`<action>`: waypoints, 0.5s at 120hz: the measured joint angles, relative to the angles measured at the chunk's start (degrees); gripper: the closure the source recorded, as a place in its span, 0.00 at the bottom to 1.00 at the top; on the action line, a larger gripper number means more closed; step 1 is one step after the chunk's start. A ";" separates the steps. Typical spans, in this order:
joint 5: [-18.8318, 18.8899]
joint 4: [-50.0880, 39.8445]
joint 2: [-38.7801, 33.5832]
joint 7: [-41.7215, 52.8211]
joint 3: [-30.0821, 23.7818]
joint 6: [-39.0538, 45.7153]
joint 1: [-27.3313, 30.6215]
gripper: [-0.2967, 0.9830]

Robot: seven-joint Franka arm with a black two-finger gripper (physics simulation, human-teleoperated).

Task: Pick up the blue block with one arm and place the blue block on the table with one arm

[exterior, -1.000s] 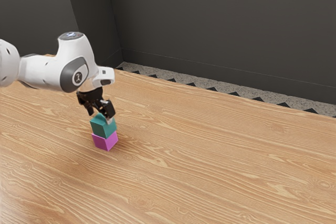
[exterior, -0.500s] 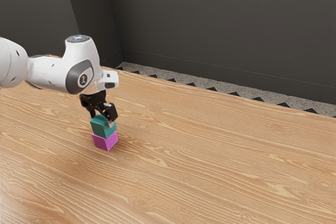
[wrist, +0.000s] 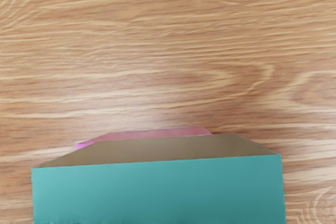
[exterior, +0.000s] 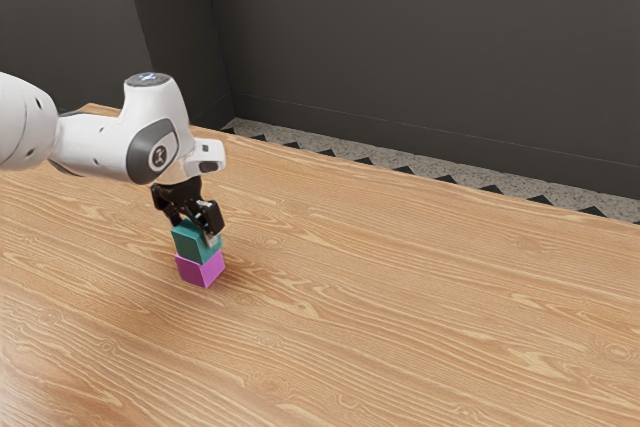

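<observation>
My gripper (exterior: 196, 227) is low over the teal-blue block (exterior: 193, 244), its open fingers reaching down on either side of the block's upper part. The near fingertip overlaps the block's upper edge, and the far one is partly hidden. Directly beneath, a magenta block (exterior: 200, 269) supports the blue one and rests on the wooden table (exterior: 400, 297). From the wrist, the blue block (wrist: 157, 190) appears large and close under the hand, with a strip of the magenta block (wrist: 157, 132) showing past its edge.
Bare wood grain surrounds the stack, with wide free room toward the exterior view's right. The table's far edge (exterior: 400, 171) runs across the back, and a dark wall (exterior: 430, 47) rises beyond it.
My hand has shifted a little toward the exterior view's right and come down slightly, lower around the blue block. Both blocks are where they were.
</observation>
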 joint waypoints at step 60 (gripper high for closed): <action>-0.13 0.00 0.27 -0.66 -0.06 0.57 0.04 0.42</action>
